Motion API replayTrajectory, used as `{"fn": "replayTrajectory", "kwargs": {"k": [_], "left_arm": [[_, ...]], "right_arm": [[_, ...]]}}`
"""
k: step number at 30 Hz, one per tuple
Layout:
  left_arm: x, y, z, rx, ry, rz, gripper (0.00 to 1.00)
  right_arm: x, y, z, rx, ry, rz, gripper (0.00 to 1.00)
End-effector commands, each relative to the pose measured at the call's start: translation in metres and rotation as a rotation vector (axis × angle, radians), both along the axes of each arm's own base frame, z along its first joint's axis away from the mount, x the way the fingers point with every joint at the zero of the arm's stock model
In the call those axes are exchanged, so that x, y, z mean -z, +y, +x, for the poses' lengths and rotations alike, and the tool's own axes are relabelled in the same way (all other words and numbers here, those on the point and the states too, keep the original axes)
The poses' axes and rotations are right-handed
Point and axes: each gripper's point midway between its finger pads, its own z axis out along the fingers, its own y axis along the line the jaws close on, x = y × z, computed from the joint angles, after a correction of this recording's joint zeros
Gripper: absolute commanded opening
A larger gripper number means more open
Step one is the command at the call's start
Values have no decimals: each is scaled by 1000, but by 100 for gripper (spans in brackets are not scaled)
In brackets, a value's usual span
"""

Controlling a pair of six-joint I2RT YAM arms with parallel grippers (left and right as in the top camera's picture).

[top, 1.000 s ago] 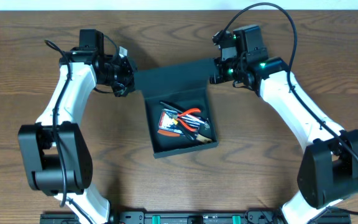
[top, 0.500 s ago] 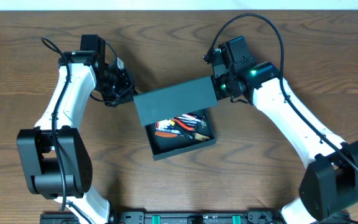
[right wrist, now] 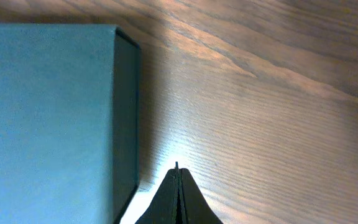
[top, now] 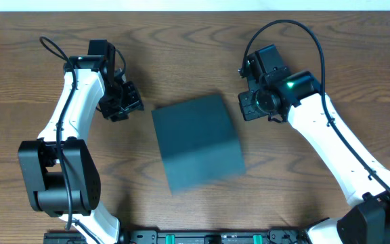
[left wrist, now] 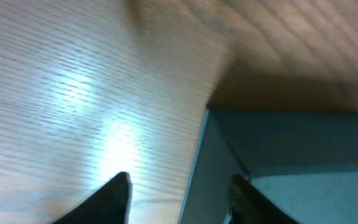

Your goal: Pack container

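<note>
The container (top: 198, 142), a dark teal square box, lies mid-table with its flap lid falling shut, so whatever is inside is hidden. My left gripper (top: 134, 106) is just off its upper left corner, open and holding nothing. In the left wrist view the left gripper (left wrist: 179, 202) is just off the box's near corner, with the container (left wrist: 291, 155) to the right. My right gripper (top: 246, 110) hovers beside the box's upper right corner, shut and empty. In the right wrist view the right gripper (right wrist: 178, 186) is over bare wood, a short gap right of the container (right wrist: 48, 124).
Brown wooden table (top: 195, 41) all round the box. The white arms reach in from the lower left and lower right. A black rail (top: 195, 237) runs along the front edge.
The lid has swung over and is now falling shut over the tools. My left gripper has opened and drawn back left. The right gripper has pulled away to the right.
</note>
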Motion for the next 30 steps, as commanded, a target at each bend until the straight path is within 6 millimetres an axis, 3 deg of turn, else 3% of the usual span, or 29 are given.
{"fn": "replayTrajectory", "kwargs": {"k": [1, 2, 3, 5, 7, 8, 11, 12, 16, 19, 24, 30], "left_arm": [[-8, 9, 1, 4, -18, 56, 76], [-8, 9, -1, 4, -13, 56, 93], [-8, 9, -2, 4, -8, 56, 99], [-9, 9, -5, 4, 2, 56, 99], [-11, 9, -9, 5, 14, 55, 99], [-14, 9, -13, 5, 21, 55, 99], [-28, 9, -20, 5, 5, 55, 99], [-36, 9, -21, 5, -15, 56, 99], [-86, 9, -27, 13, -177, 58, 99], [-136, 8, -42, 25, -347, 63, 99], [-203, 8, -90, 24, -582, 69, 99], [-239, 8, -152, 19, -729, 72, 99]], "right_arm": [[-13, -7, 0, 23, -36, -24, 1], [-14, -8, -2, 23, -34, -25, 1], [-16, -8, -3, 23, -34, -24, 1], [-20, -9, -6, 23, -39, -21, 3], [-27, -9, -9, 19, -52, -7, 15], [-33, -8, -11, 6, -63, 5, 26], [-51, 0, -21, -75, -96, 61, 83], [-59, 0, -25, -89, -112, 72, 96], [-87, -8, -43, -129, -187, 84, 99], [-111, -18, -64, -163, -263, 95, 99], [-139, -38, -107, -193, -418, 129, 99], [-136, -61, -157, -194, -552, 172, 99]]}}
